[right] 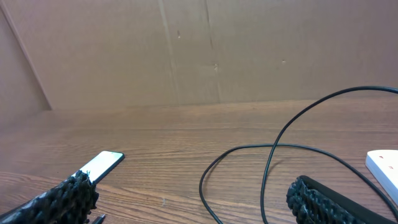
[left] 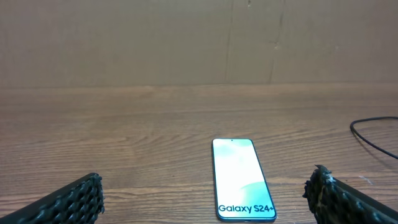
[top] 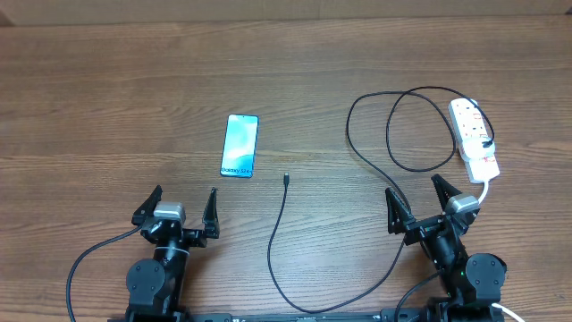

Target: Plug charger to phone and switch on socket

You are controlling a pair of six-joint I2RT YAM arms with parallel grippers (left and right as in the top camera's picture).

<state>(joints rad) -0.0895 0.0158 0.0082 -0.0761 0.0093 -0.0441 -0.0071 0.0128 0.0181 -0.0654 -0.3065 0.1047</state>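
The left gripper (top: 184,199) holds its jaws wide apart, empty, with the phone (top: 239,146) at its one o'clock. The right gripper (top: 413,188) is likewise spread and empty. The socket (top: 474,139) lies at its two o'clock, and the charger (top: 285,180) tip lies loose at nine o'clock.

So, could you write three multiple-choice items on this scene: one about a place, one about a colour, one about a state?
1. Where is the free end of the charger?
A) right of the phone, apart from it
B) plugged into the phone
C) lying on the phone's screen

2. What colour is the socket?
A) black
B) white
C) green

3. How are the left gripper and the right gripper?
A) both open, empty
B) both shut on the cable
C) one holds the phone

Answers:
1 A: a clear gap shows between them.
2 B: its body is white.
3 A: each stands wide, nothing inside.
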